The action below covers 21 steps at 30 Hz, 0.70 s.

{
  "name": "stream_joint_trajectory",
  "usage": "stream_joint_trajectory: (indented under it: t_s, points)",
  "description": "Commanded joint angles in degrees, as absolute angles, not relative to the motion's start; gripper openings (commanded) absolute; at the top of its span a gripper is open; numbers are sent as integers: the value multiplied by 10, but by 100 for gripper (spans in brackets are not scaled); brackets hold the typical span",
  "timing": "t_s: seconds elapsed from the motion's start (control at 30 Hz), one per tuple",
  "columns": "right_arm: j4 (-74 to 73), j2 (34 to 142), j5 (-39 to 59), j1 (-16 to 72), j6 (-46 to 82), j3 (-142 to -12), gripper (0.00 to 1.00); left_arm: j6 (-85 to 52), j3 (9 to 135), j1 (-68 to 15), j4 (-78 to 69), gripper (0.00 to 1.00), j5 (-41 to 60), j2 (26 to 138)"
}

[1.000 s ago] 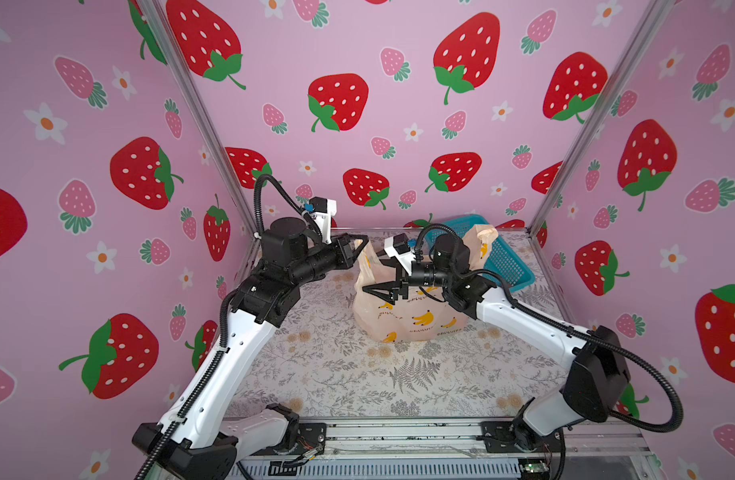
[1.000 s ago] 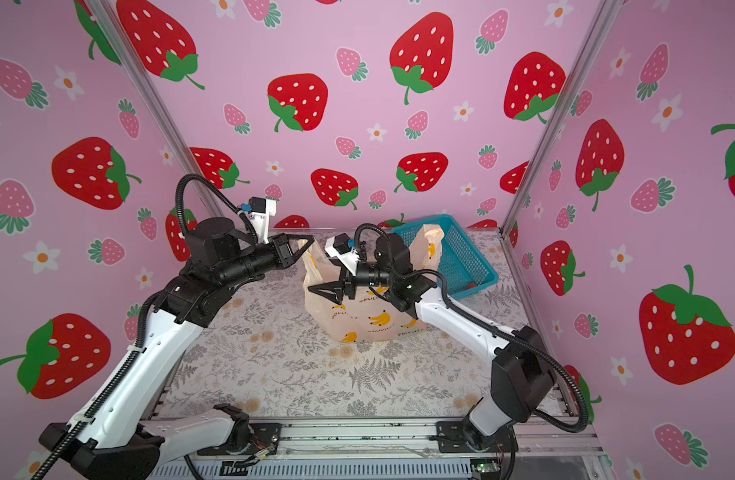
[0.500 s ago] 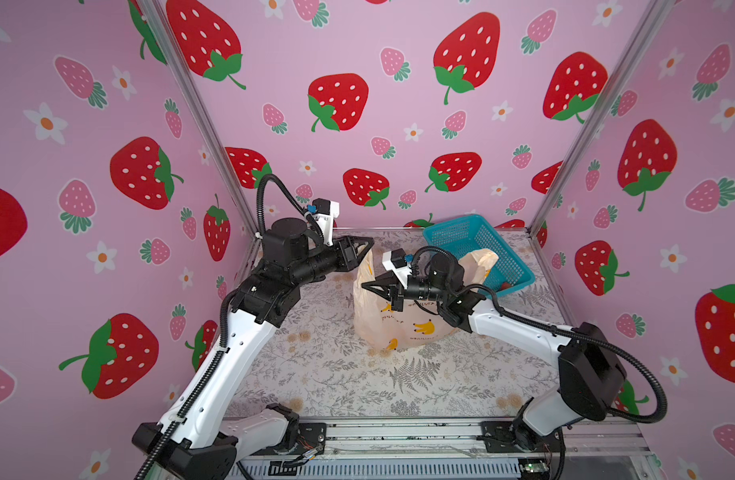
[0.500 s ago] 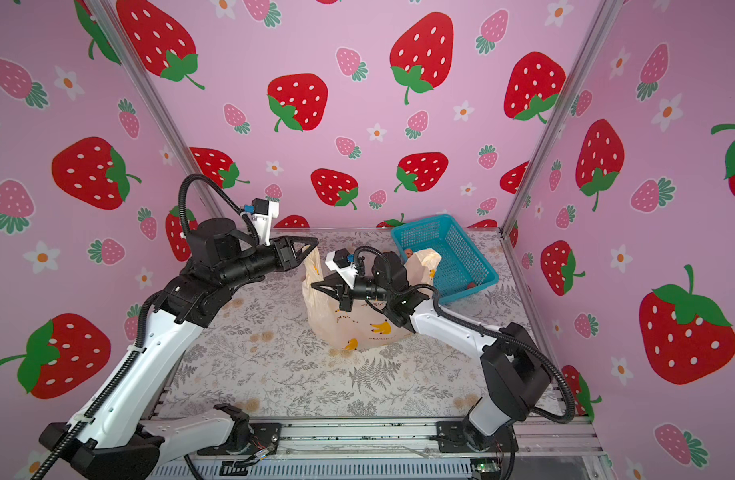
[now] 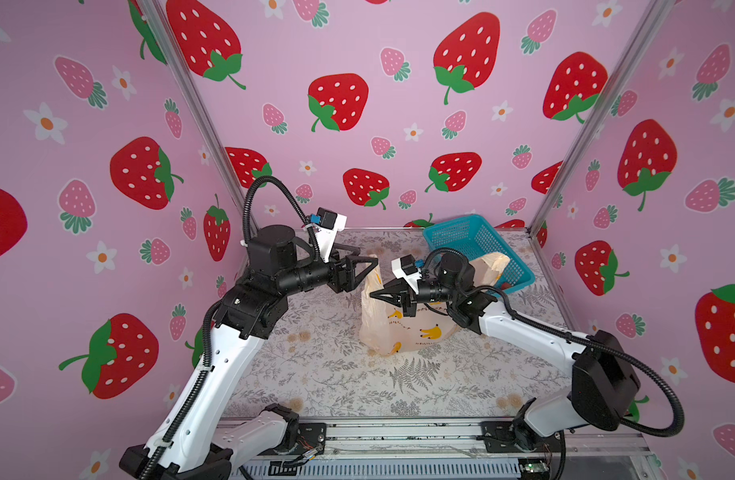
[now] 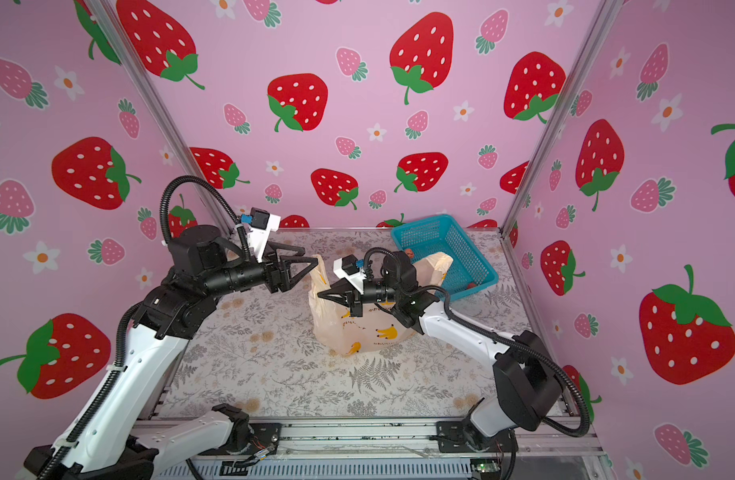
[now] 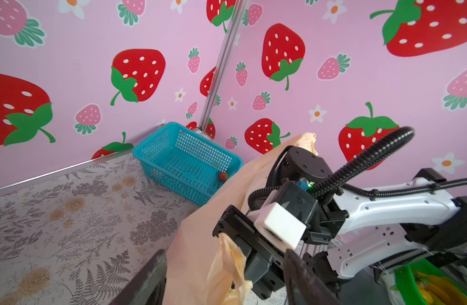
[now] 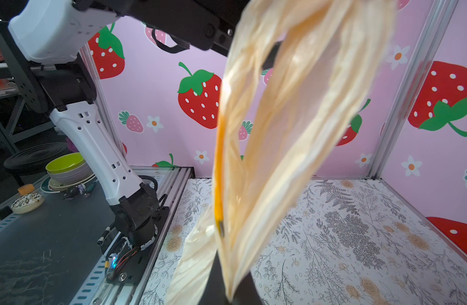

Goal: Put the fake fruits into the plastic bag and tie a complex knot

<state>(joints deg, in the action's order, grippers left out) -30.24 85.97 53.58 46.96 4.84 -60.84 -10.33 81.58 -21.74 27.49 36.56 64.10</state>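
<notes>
- Far left: the white-and-black left arm reaches in toward the middle. The left gripper (image 5: pixel 367 255) (image 6: pixel 311 254) hangs above the grey floral-printed tabletop (image 5: pixel 315 374).
- Its jaws are spread. The left wrist view shows the two dark fingers (image 7: pixel 147 282) standing well apart, with peach film rising between them.
- Centre now: the thin, crinkly, translucent peach plastic bag (image 5: pixel 403 328) (image 6: pixel 357 332) (image 7: pixel 200 237) (image 8: pixel 266 132), printed with yellow bananas and dark text, sits with its base on the tabletop.
- One handle loop (image 5: pixel 374 272) runs up from the bag to the left gripper's fingertips. Whether it hangs on a finger or only brushes it, I cannot tell.
- A second handle loop (image 5: pixel 488 266) stands up at the back of the bag, on the basket side.
- Just right of centre: the right gripper (image 5: pixel 374 295) (image 6: pixel 320 296) comes in low across the top of the bag, pointing toward the left arm. Its jaws are pressed together, pinching a fold of the bag's film. In the right wrist view the film fans straight up from the clamped tips.
- The two grippers sit near each other but apart, the left one higher, in both top views.
- Back right corner: a rectangular blue mesh plastic basket (image 5: pixel 469 237) (image 6: pixel 424 237) (image 7: pixel 174 148) sits just behind the bag.
- One small glossy red strawberry (image 7: pixel 223 176) lies in the basket, in the corner nearest the bag.
- Any fruit inside the bag? The film hides it, so I cannot tell.
</notes>
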Motion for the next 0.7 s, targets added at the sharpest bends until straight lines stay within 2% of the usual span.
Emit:
stream_joint_trajectory:
  t_s: [0.0,0.07,0.17,0.4,0.53,0.67]
  points:
    - [-292,846,576,465,29,-607,0,-83,834,-218,286,67,430,667]
    - [-284,849,582,465,28,-612,0,-92,833,-222,271,62,445,677]
    - [-273,851,585,465,26,-615,0,-104,834,-228,251,48,447,691]
    - [-261,844,561,463,25,-610,0,-139,820,-230,215,2,433,688]
    - [-245,834,516,464,32,-613,9,-179,796,-233,198,0,386,666]
    - [-226,804,405,474,54,-603,35,-227,763,-237,186,0,313,637]
